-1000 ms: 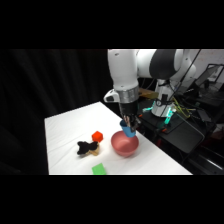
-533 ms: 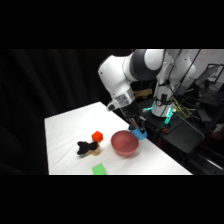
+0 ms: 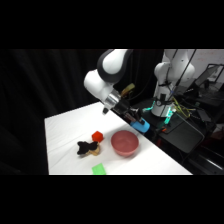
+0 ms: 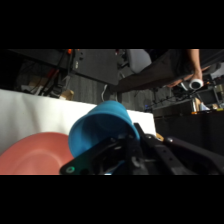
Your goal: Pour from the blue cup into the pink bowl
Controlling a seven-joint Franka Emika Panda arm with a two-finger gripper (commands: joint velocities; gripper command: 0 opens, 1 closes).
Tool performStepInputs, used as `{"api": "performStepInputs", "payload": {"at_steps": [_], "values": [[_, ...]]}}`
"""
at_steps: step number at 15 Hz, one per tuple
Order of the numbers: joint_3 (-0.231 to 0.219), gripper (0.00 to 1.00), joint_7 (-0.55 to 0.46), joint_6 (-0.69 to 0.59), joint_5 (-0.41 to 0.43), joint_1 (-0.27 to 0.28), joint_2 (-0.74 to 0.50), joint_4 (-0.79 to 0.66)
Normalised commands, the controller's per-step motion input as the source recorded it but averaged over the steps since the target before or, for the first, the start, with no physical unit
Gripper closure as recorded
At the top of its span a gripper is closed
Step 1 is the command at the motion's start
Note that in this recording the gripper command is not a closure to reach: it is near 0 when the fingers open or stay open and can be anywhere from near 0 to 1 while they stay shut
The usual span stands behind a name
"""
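The blue cup (image 3: 141, 125) hangs tilted on its side just above and to the right of the pink bowl (image 3: 124, 143), held at the end of my gripper (image 3: 136, 121). In the wrist view the blue cup (image 4: 102, 128) fills the middle, its mouth turned toward the lower left, with my gripper (image 4: 122, 152) shut on it. The pink bowl (image 4: 35, 155) lies below it at the lower left. The bowl stands on the white table (image 3: 70, 130), near its right edge.
A small red object (image 3: 97, 135) and a black-and-tan toy (image 3: 89, 147) lie left of the bowl. A green block (image 3: 99, 169) sits at the table's front edge. Dark equipment with a cyan light (image 3: 167, 116) stands past the table's right edge.
The arm has swung sideways, tipping the gripper over. The blue cup has gone from above the bowl's rim to tilted at the bowl's upper right.
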Motion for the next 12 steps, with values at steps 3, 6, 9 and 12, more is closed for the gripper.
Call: {"api": "performStepInputs", "payload": {"at_steps": [3, 6, 9, 12], "values": [[-0.015, 0.1, -0.05, -0.6, 0.212, -0.12, 0.31, 0.48], [-0.015, 0.1, 0.02, -0.38, 0.136, -0.05, 0.15, 0.34], [-0.075, 0.11, 0.13, 0.11, -0.109, 0.054, -0.09, 0.12], [-0.088, 0.13, 0.2, 0.44, -0.323, 0.119, -0.37, -0.14]]}}
